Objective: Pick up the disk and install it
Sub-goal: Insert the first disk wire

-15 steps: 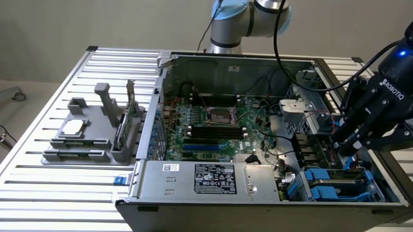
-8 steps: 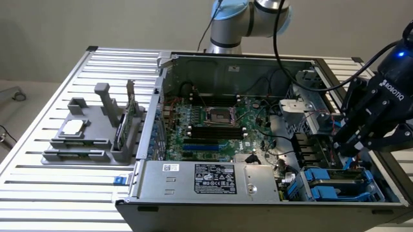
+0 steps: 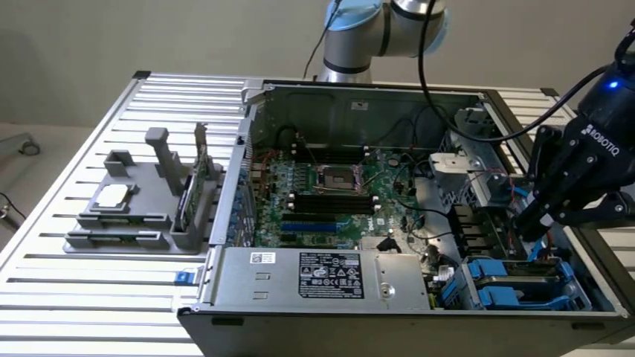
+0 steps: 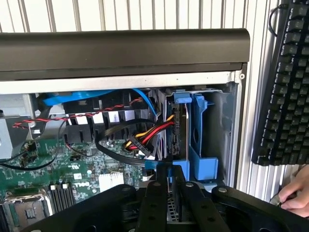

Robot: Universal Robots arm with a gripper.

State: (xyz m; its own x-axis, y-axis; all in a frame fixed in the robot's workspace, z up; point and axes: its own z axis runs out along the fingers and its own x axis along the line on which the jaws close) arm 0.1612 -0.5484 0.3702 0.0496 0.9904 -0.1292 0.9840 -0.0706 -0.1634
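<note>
Reaches down into the open case (image 3: 347, 93) at its side on the exterior view's right, gripper (image 3: 528, 227) lowered just above the blue bay (image 3: 521, 286) in the case's near corner. Fingers (image 4: 154, 198) drawn narrow, nearly together, tips pinched on the blue carrier edge of the disk (image 4: 179, 128). Cannot judge how firm the hold is.

Stands on edge inside the case, the disk, slotted upright in the bay against the case's front wall, dark side and thin metal edge showing, blue carrier plastic around it. Hangs beside it, deeper inside the case, a bundle of red, yellow and black cables (image 4: 145, 135), with a flat blue cable arching above them.

Lies flat on the case's floor, the motherboard (image 3: 328, 201), empty processor socket at its middle, dark memory slots just nearer the case's front. Fills the case's near corner on the exterior view's left, a grey metal box (image 3: 328, 275) with a black-and-white sticker.

Sits outside the case on the slatted table (image 3: 59, 297), on the exterior view's left, a grey holder (image 3: 149, 216) carrying a small square chip (image 3: 111, 195) and upright cards.

Rests outside the case in the wrist view, past the wall next to the bay, a black keyboard (image 4: 285, 82), with a person's hand (image 4: 294, 193) near it.

Rises behind the case's far wall, the arm's base (image 3: 377, 30).
</note>
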